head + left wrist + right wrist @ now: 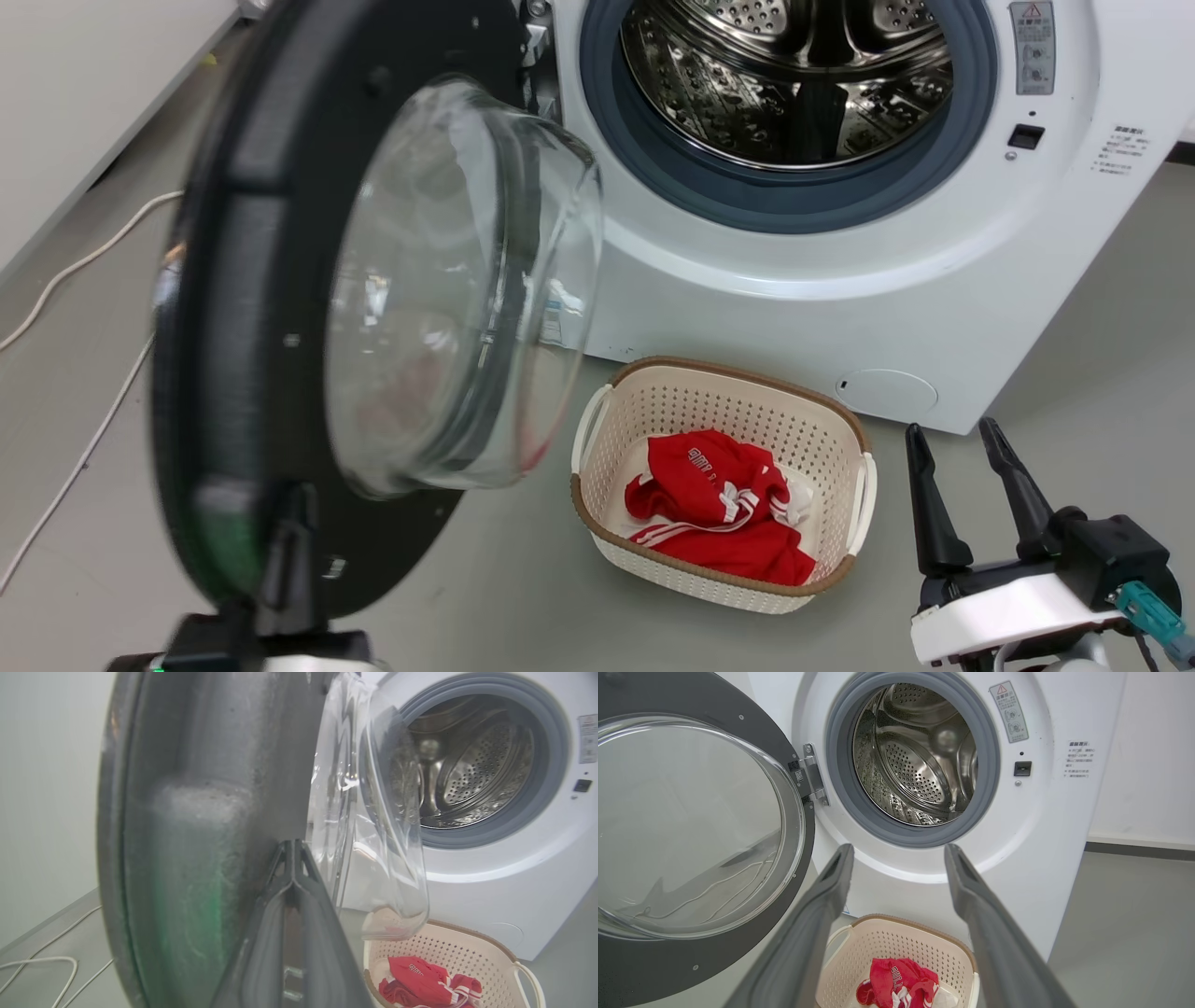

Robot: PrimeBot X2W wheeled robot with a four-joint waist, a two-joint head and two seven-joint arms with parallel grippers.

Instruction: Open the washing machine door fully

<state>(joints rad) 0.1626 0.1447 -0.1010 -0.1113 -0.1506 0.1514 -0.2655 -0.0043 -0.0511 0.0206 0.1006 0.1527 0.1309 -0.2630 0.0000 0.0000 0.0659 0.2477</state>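
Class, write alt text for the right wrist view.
The washing machine door stands swung open on its hinge, left of the washing machine's steel drum. Below, the open right gripper frames a cream laundry basket holding red clothing.

Found bright, even, diffuse indoor light in all three views. Recorded only soft shadow on the floor (pixel 504 579) around the basket (pixel 728 406). Noted white glare streaks and reflections on the glass bowl (pixel 448 299) of the door (pixel 252 280), and sharp highlights inside the steel drum (pixel 794 84). Logged smeared blur along the door rim in the head view, with a green tint low on it. Found the same door grainy, hazy and out of focus in the left wrist view, and rated the left gripper (pixel 292 847) likewise soft so near the lens. Observed wide-angle bowing of the washing machine (pixel 1055 826) edges in the right wrist view. Rated the right gripper (pixel 899 849) slightly soft and the drum crisp.
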